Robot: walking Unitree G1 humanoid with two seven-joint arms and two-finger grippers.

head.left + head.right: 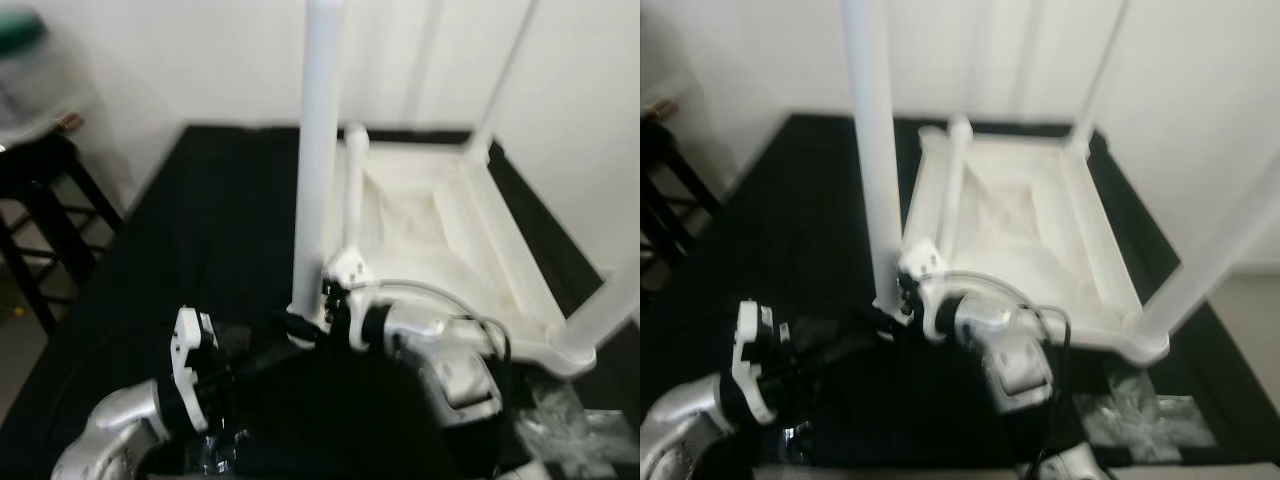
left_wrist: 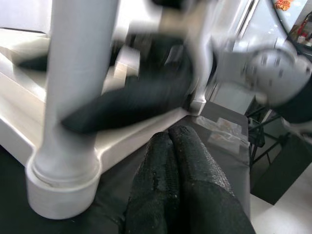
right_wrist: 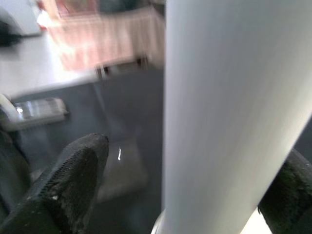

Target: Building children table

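**Robot steadies a leg on an upturned white children's table**

A white plastic children's table lies upside down on a black mat, its shallow rectangular underside facing up like a tray; a loose white leg lies inside it. Its long axis runs from 6 o'clock toward 12 o'clock in the head views. Round white legs stand upright at three of its corners, pointing straight up.

The nearest tall white cylindrical leg rises at the table's 7 o'clock corner. The right gripper reaches across to the base of this leg; in the right wrist view its black fingers sit spread on either side of the leg, straddling it.

The left gripper hovers near that corner at 8 o'clock, fingers pressed together, holding nothing.

A dark wooden stool stands at 9 o'clock, off the mat.
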